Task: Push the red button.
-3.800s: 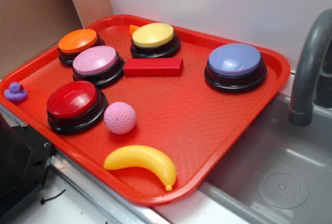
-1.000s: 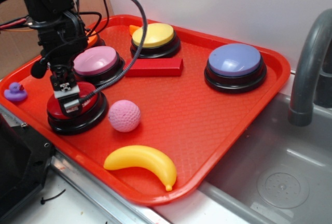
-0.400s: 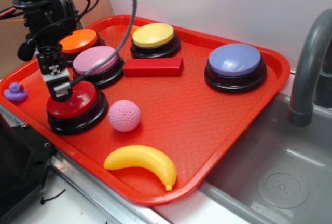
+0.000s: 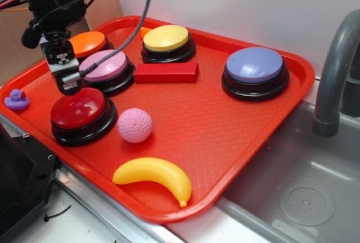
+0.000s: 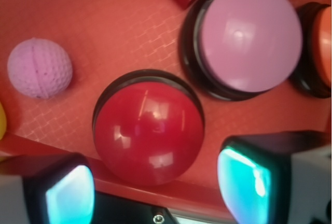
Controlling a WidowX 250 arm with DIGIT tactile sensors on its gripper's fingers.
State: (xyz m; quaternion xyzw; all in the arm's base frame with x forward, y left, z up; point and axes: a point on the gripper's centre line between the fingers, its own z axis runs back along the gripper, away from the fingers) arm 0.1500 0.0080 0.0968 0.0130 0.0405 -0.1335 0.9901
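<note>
The red button [image 4: 79,109] has a glossy deep-red dome on a black base and stands at the front left of the red tray [image 4: 225,125]. My gripper [image 4: 68,88] hangs just above the dome's back-left edge, apart from it. In the wrist view the red button [image 5: 149,133] lies below and slightly ahead of my gripper [image 5: 155,193]. The two teal-padded fingers stand wide apart at the bottom of that view, with nothing held between them.
Close behind stand a pink button [image 4: 104,66] and an orange button [image 4: 87,43]; further off are a yellow button [image 4: 166,37] and a blue-purple button [image 4: 254,64]. A red block [image 4: 166,72], pink ball [image 4: 134,125], banana [image 4: 154,175] and purple duck [image 4: 16,100] lie around. A sink [image 4: 304,192] and faucet [image 4: 334,68] are right.
A second ago my gripper sat on the red button's dome; it has since lifted up and back-left, off the button. The pink ball sits slightly right of where it first lay.
</note>
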